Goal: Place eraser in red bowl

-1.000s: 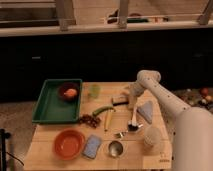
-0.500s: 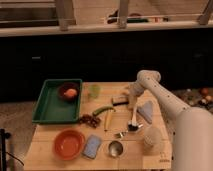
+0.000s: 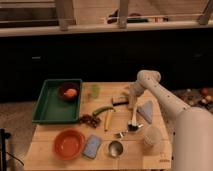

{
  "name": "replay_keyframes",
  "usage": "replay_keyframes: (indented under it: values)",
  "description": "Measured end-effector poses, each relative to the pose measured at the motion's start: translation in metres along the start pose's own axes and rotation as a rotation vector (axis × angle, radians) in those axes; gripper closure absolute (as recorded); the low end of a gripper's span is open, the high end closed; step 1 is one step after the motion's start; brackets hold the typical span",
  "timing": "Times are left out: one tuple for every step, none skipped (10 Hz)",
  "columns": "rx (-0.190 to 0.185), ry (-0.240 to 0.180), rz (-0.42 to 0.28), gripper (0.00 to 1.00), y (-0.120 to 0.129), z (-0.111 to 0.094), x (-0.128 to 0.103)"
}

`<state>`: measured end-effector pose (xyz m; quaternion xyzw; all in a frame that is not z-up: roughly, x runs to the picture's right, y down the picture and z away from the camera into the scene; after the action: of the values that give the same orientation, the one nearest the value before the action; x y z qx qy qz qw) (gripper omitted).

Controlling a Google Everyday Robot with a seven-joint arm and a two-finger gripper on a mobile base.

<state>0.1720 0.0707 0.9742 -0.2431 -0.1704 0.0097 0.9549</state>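
The eraser point(image 3: 119, 101) is a small dark oblong block lying on the wooden table point(image 3: 60, 164) near its back middle. My gripper point(image 3: 126, 94) hangs at the end of the white arm point(image 3: 159, 94), just above and to the right of the eraser; I cannot tell whether it touches it. The red bowl point(image 3: 68, 144) is wide, shallow and orange-red. It stands empty at the front left, well away from the gripper.
A green tray point(image 3: 44, 107) at the back left holds a dark maroon bowl with an orange ball point(image 3: 70, 92). A blue-grey pad point(image 3: 92, 146), steel cup point(image 3: 115, 148), pale cup point(image 3: 151, 136), grey triangular cloth point(image 3: 146, 111), dark ladle point(image 3: 133, 123), green pepper point(image 3: 101, 110), grapes point(image 3: 90, 120) and green cup point(image 3: 95, 91) lie around.
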Motion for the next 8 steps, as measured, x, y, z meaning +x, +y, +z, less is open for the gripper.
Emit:
replay_keyframes:
  values:
    - [0.000, 0.000, 0.001, 0.20, 0.0002, -0.0001, 0.0004]
    - [0.000, 0.000, 0.001, 0.20, 0.0002, -0.0002, 0.0004]
    - [0.000, 0.000, 0.001, 0.23, 0.0002, -0.0002, 0.0006]
    - [-0.001, 0.001, 0.001, 0.42, 0.0005, -0.0003, 0.0010]
    - [-0.001, 0.001, 0.001, 0.62, 0.0005, -0.0011, 0.0013]
    - [0.001, 0.002, 0.003, 0.72, 0.0006, -0.0029, 0.0025]
    - [0.001, 0.003, 0.004, 0.84, 0.0010, -0.0048, 0.0036]
    - [0.000, 0.003, 0.003, 0.92, 0.0013, -0.0058, 0.0035]
